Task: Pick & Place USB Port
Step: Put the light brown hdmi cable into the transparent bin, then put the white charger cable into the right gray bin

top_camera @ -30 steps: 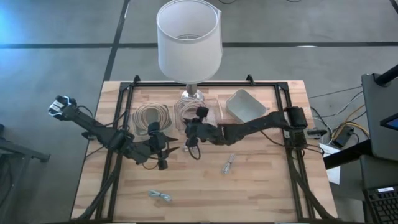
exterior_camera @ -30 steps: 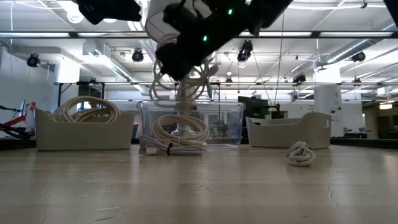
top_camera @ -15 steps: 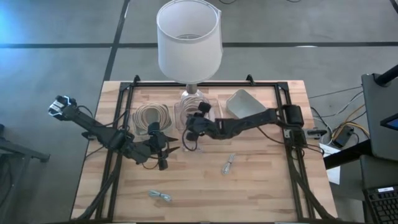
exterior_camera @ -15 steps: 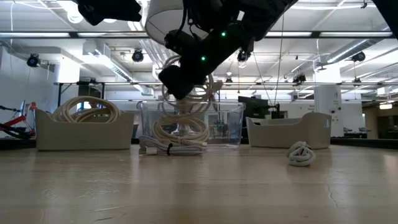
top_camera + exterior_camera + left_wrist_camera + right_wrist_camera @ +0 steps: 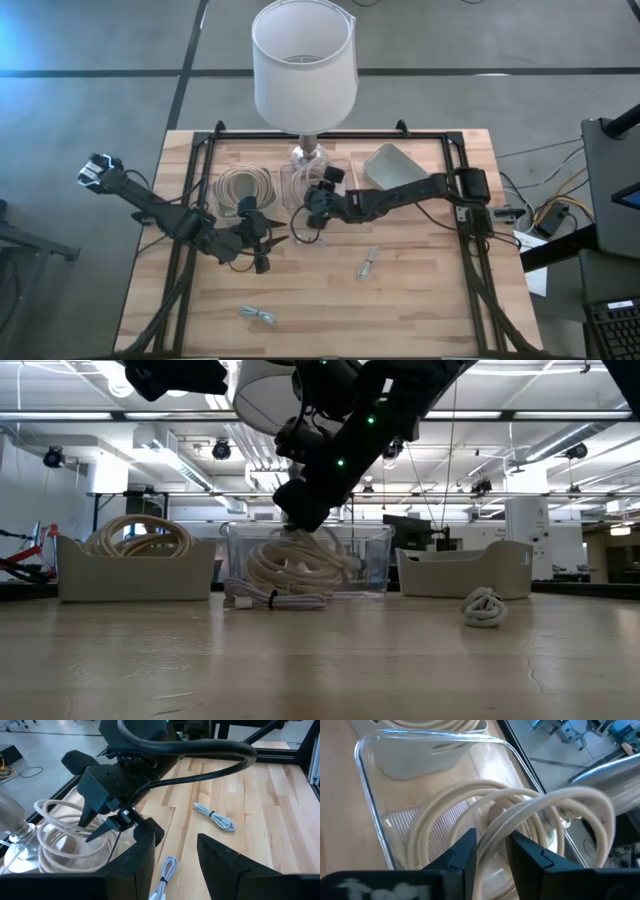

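Observation:
A cream cable coil (image 5: 520, 805) is in my right gripper (image 5: 492, 836), which is opening around it above the clear container (image 5: 300, 178). In the low view the coil (image 5: 300, 560) hangs below that gripper (image 5: 300, 515), down between the container's walls (image 5: 375, 560). My left gripper (image 5: 268, 240) is open and hovers over the table just near of the beige bin (image 5: 243, 185); its fingers (image 5: 145, 850) hold nothing. The left wrist view shows the right gripper (image 5: 107, 817) and the coil (image 5: 55, 835). My right gripper has several strands of the coil (image 5: 492, 822) loose between its two opening fingers (image 5: 465, 850), coming from above and slanting in from the table's right. The loops hang below the fingers inside the clear container; whether they rest on its floor does not show.
A lamp with a white shade (image 5: 303, 60) stands at the far edge behind the container. The beige bin holds another coil (image 5: 135, 535). An empty white bin (image 5: 393, 167) sits to the right. Small tied cables lie on the table (image 5: 368, 262), (image 5: 258, 315).
My right gripper has gone down and slightly toward the table's far edge, and is now opening around the coil. The coil, which hung above the clear container's rim, now sits down inside its walls.

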Robot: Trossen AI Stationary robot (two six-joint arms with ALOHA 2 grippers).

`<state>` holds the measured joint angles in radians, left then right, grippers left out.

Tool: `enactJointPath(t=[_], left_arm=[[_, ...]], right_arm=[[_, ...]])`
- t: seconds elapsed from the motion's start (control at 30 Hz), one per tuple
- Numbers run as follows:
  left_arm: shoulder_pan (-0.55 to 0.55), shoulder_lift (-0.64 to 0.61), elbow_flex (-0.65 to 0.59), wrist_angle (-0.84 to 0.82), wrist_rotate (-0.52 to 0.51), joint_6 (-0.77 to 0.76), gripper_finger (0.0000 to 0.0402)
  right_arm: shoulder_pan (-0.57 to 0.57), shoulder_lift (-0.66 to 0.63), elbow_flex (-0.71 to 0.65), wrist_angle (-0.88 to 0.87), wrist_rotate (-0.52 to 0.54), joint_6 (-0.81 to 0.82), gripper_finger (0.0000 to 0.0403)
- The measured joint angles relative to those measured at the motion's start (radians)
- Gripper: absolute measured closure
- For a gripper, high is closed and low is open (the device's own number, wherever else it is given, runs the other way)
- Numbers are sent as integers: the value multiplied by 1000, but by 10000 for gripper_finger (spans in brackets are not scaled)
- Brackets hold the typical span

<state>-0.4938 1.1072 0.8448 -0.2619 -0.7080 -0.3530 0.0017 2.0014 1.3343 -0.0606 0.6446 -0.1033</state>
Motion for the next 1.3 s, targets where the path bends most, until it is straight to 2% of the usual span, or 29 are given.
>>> enactJointPath(t=[0.17,0.47,0.77,1.13,1.3], left_arm=[[0,0,0,-1,0,0,250],[0,0,0,-10,0,1,250],[0,0,0,-8,0,1,250],[0,0,0,-8,0,-16,250],[0,0,0,-8,0,-16,250]], right_arm=[[20,-32,0,-85,1,57,283],[120,-172,-2,-321,1,320,257],[258,-248,-3,-446,2,563,256],[358,-253,-5,-691,4,1045,257],[407,-252,-30,-721,-12,1250,250]])
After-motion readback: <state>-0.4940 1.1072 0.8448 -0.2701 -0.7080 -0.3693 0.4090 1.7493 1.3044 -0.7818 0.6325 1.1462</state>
